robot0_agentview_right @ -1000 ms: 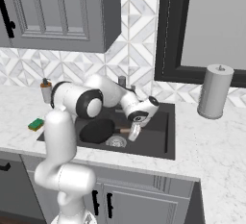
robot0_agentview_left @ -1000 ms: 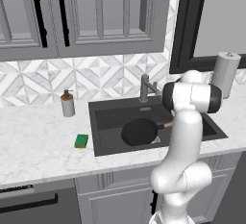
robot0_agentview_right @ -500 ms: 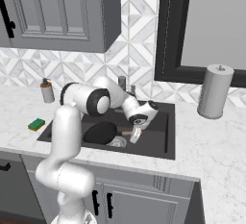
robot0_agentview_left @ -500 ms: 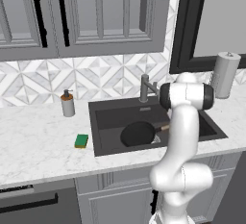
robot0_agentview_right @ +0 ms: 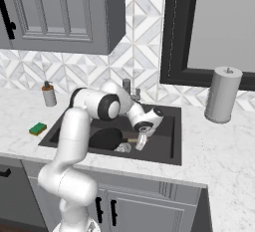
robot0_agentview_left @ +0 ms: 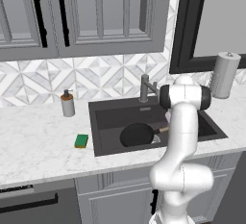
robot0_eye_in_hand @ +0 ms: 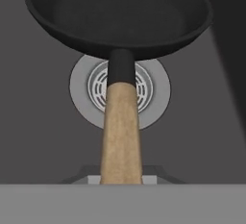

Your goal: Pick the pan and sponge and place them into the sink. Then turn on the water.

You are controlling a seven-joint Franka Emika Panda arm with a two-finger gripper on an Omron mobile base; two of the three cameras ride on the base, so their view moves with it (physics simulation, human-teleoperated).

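One of two items is being delivered: the round black frying pan is gripped by its light wooden handle in the closed tool, low inside the dark grey rectangular sink. Release is called for next; the green sponge waits on the tabletop, left of the basin.

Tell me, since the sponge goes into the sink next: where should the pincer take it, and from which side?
Come from straight above. The sponge lies flat, green face up, on the counter just left of the sink, with nothing beside it. Close the pincer across its shorter width, probably the easier span.
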